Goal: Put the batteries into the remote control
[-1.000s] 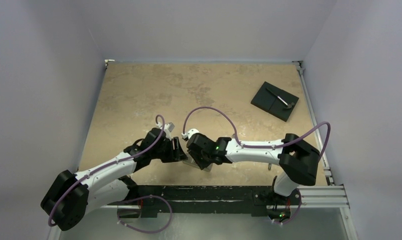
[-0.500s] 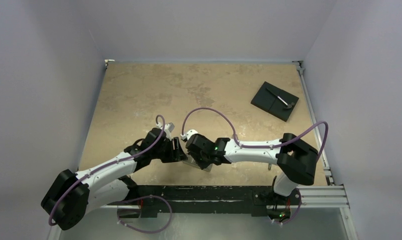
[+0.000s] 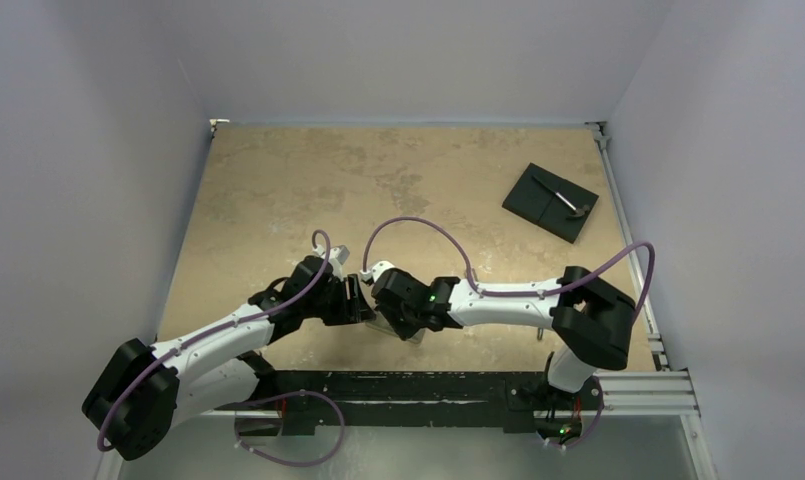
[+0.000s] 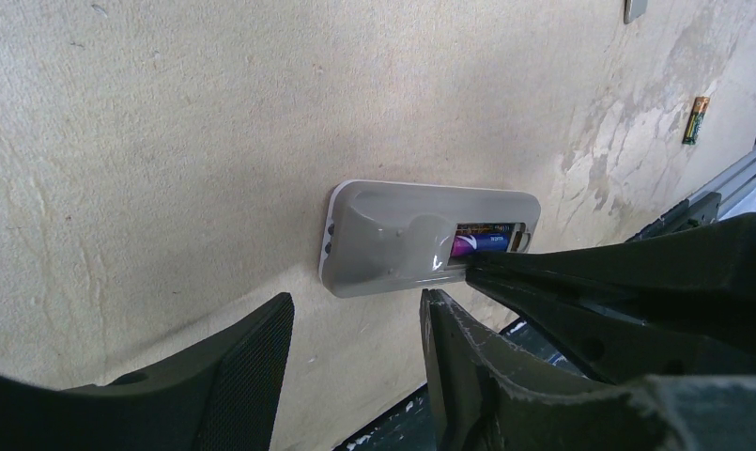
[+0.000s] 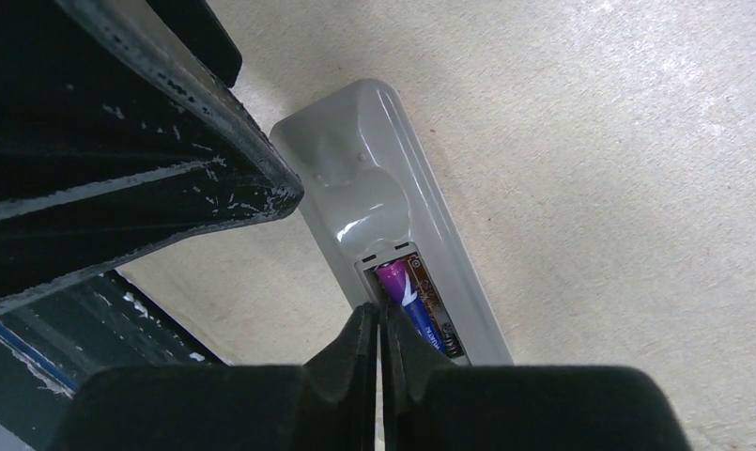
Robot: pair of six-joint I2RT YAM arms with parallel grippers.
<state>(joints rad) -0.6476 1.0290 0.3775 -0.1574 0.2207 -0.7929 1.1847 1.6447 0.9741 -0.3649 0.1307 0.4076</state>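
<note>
Above the table (image 3: 278, 200), right gripper (image 5: 378, 319) has closed at the remote control (image 5: 364, 183)

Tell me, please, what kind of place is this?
Probably a robotics lab test cell: a worn tan tabletop boxed in by plain grey walls, with the left arm and right arm bolted to a metal rail.

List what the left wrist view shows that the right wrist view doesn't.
Left wrist only: a loose battery lying off to the right, and the gap between the left gripper fingers. Right wrist only: the right gripper from behind, its fingers pressed together. Both: the remote control back up and uncovered, the loaded battery in it, and the right gripper's tips at that opening.
</note>
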